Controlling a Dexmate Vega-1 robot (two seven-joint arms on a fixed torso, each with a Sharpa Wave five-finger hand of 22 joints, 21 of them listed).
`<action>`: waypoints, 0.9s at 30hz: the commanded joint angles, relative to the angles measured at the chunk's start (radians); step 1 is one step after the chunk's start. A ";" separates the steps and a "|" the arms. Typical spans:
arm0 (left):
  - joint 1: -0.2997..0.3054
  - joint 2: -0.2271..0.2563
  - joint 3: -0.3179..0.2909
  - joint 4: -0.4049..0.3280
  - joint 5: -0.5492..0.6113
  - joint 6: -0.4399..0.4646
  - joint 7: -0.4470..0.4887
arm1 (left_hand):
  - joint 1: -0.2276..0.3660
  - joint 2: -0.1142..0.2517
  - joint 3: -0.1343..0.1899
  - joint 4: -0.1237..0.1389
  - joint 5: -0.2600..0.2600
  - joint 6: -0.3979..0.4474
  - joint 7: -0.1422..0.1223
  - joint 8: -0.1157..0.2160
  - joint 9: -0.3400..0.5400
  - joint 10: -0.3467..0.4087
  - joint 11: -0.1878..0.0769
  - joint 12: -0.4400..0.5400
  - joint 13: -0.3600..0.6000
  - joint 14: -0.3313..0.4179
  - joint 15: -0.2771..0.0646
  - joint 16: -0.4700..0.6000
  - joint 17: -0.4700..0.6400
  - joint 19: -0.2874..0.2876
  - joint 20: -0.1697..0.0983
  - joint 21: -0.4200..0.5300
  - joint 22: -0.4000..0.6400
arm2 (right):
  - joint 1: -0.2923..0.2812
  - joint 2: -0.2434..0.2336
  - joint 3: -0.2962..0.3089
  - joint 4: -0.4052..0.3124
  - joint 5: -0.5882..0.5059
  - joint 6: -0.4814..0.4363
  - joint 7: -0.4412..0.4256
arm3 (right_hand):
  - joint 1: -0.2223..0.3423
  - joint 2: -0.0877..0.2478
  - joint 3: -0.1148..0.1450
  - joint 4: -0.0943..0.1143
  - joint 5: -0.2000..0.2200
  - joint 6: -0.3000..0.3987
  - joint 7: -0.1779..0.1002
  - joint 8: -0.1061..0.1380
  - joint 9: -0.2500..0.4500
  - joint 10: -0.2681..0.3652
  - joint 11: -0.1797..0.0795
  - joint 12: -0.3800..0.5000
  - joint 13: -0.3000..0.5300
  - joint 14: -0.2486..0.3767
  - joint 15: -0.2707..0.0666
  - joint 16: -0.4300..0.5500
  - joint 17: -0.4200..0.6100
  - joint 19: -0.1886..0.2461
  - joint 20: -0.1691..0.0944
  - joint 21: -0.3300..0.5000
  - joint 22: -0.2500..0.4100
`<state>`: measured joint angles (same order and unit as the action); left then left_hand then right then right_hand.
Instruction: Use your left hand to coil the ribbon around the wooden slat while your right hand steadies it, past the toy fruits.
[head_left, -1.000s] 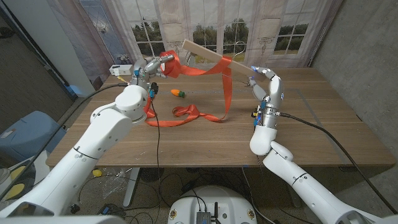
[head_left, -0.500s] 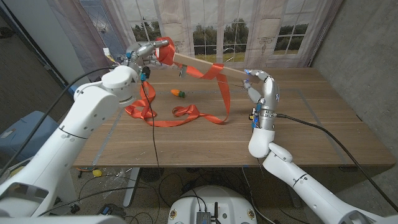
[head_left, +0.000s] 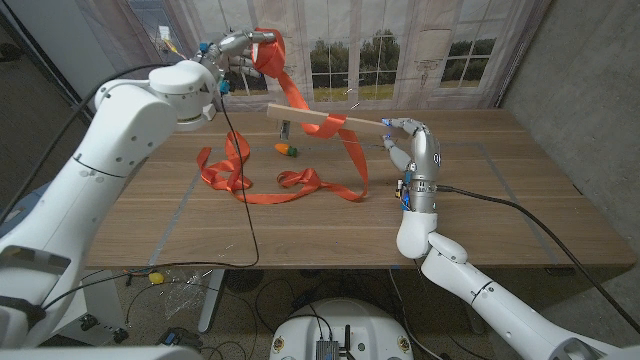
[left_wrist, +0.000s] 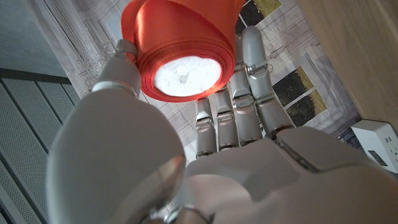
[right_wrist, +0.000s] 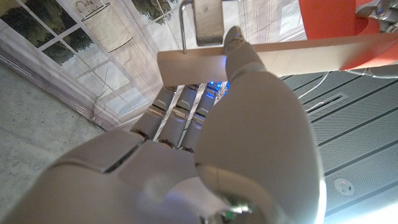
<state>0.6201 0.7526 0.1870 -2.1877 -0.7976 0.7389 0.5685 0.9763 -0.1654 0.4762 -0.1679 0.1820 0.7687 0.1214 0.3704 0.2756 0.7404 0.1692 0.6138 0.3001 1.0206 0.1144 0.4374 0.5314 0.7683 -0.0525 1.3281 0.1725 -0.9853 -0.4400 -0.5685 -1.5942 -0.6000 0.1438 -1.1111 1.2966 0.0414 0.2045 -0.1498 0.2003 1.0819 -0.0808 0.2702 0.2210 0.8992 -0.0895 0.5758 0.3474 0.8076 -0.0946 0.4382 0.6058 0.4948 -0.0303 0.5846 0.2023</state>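
My left hand (head_left: 238, 47) is raised high over the table's far left and grips an orange ribbon spool (head_left: 268, 52); the left wrist view shows the spool (left_wrist: 185, 56) pinched between thumb and fingers (left_wrist: 252, 68). From it the ribbon (head_left: 298, 100) runs down tight to the wooden slat (head_left: 330, 119), wraps it, then drops into loose loops (head_left: 290, 184) on the table. My right hand (head_left: 408, 142) holds the slat's right end, thumb on the slat (right_wrist: 280, 55). A small orange and green toy fruit (head_left: 288, 150) lies under the slat.
A black cable (head_left: 237, 160) hangs from my left arm over the ribbon loops. A white power strip (left_wrist: 377, 146) sits at the table's far left. A curtain with printed windows (head_left: 440, 50) stands behind the wooden table (head_left: 500, 200). A small metal piece (right_wrist: 202, 18) shows beyond the slat.
My left hand has lifted the spool up and to the left, pulling the ribbon taut. The slat has come lower and more level, and my right hand has dropped with it.
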 joint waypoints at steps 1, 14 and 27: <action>-0.191 0.018 0.114 -0.032 0.028 0.076 -0.050 | 0.251 0.259 0.142 -0.002 0.003 0.184 -0.008 0.006 0.214 0.223 -0.215 -0.001 0.341 0.280 -0.337 -0.003 0.004 -0.023 -0.102 0.004 0.002 | 0.010 -0.018 -0.049 -0.007 -0.036 -0.073 0.015 | 0.102 0.109 0.003 0.005 0.004 0.005 -0.006 0.004 0.005 0.087 -0.011 0.047 -0.001 0.011 -0.142 -0.002 0.003 -0.004 -0.004 0.008 0.002; -0.234 0.030 0.194 -0.113 0.098 0.004 -0.197 | 0.248 0.260 0.140 -0.001 0.003 0.184 -0.011 0.001 0.216 0.223 -0.217 -0.006 0.341 0.278 -0.337 -0.008 0.008 -0.025 -0.103 0.004 0.002 | 0.031 -0.013 -0.082 -0.022 -0.032 -0.202 0.092 | 0.102 0.109 0.001 0.005 0.004 0.006 -0.009 0.005 0.005 0.086 -0.010 0.049 -0.001 0.014 -0.142 -0.008 0.005 -0.007 -0.006 0.015 0.001; -0.202 0.040 0.222 -0.183 0.116 -0.131 -0.375 | 0.247 0.259 0.139 -0.003 0.003 0.187 -0.013 -0.004 0.216 0.223 -0.218 -0.009 0.345 0.280 -0.338 -0.012 0.010 -0.024 -0.105 0.005 0.001 | 0.072 0.008 -0.104 0.004 0.009 -0.288 0.143 | 0.102 0.109 0.000 0.005 0.004 0.004 -0.009 0.004 0.006 0.084 -0.012 0.049 -0.001 0.016 -0.142 -0.012 0.006 -0.010 -0.006 0.020 0.001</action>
<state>0.4063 0.7833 0.3784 -2.3152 -0.7040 0.7070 0.3325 0.9760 -0.1650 0.4762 -0.1679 0.1766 0.7688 0.1214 0.3599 0.3016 0.7403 0.1691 0.6015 0.3006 1.0206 0.1143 0.4289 0.5362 0.7679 -0.0520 1.3281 0.1725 -0.9445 -0.4466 -0.6513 -1.6117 -0.6188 -0.0784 -1.0057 1.2966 0.0414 0.2047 -0.1500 0.2000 1.0823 -0.0916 0.2704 0.2271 0.9027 -0.0930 0.5758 0.3424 0.8146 -0.0983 0.4295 0.6102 0.4895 -0.0357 0.5961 0.2002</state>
